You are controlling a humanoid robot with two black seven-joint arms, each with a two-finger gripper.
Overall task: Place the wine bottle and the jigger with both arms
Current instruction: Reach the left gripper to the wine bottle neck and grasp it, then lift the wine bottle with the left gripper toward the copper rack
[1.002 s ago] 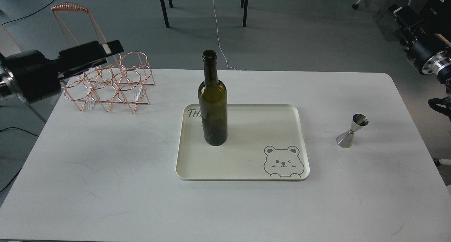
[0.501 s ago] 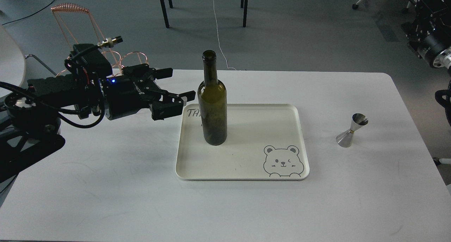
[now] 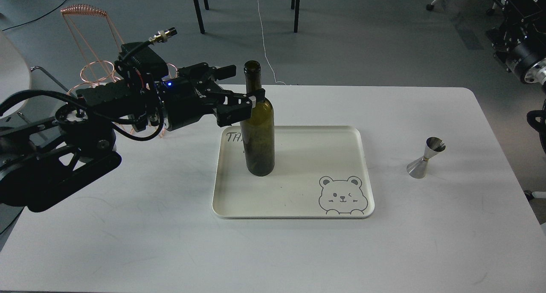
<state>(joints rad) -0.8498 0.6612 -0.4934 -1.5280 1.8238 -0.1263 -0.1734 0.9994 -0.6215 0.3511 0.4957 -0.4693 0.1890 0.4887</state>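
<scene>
Wine bottle (image 3: 257,126) standing upright on the cream tray (image 3: 294,207), toward the tray's left half, its long axis vertical — that is what the coming grasp turns on. Left gripper (image 3: 243,86) reaches in level from the left at shoulder-and-neck height, its fingers spread: one finger tip shows in front of the lower neck, the other lies behind and to the left of the bottle's mouth. The neck sits between them, but I cannot tell whether either pad touches glass; the jaws read as released, not yet clamped. Because the bottle is tall and narrow, a sideways closure this high probably needs to stay centred on the neck, or the bottle could tip.

Jigger (image 3: 426,158) stands on the white table (image 3: 128,224), well apart to the right of the tray — far nearer the right arm (image 3: 522,58), whose gripper is in view at the frame's top right corner. A copper wire rack (image 3: 91,67) stands behind the left arm.
</scene>
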